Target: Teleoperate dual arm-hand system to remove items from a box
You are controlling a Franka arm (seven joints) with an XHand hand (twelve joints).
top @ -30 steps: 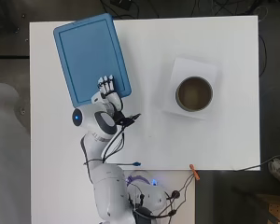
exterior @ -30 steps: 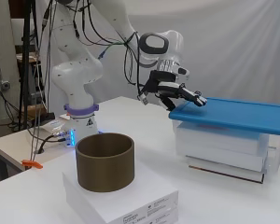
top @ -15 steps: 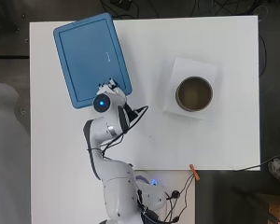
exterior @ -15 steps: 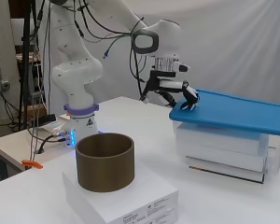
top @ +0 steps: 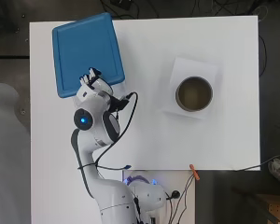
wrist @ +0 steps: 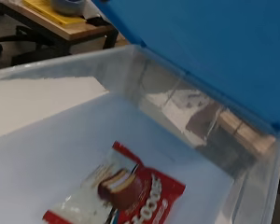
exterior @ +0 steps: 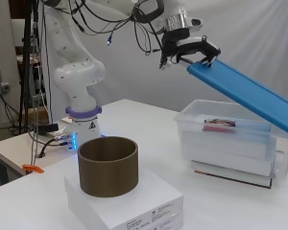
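White table (top: 224, 140): hand (exterior: 191, 49) curled round raised edge of blue lid (exterior: 249, 93), tilted above clear box (exterior: 230, 139); red snack packet (wrist: 116, 196) inside, print partly readable.

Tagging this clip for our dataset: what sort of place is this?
Probably a robotics lab: an arm bolted to a white table, loose cables by its base, and a backdrop curtain behind.
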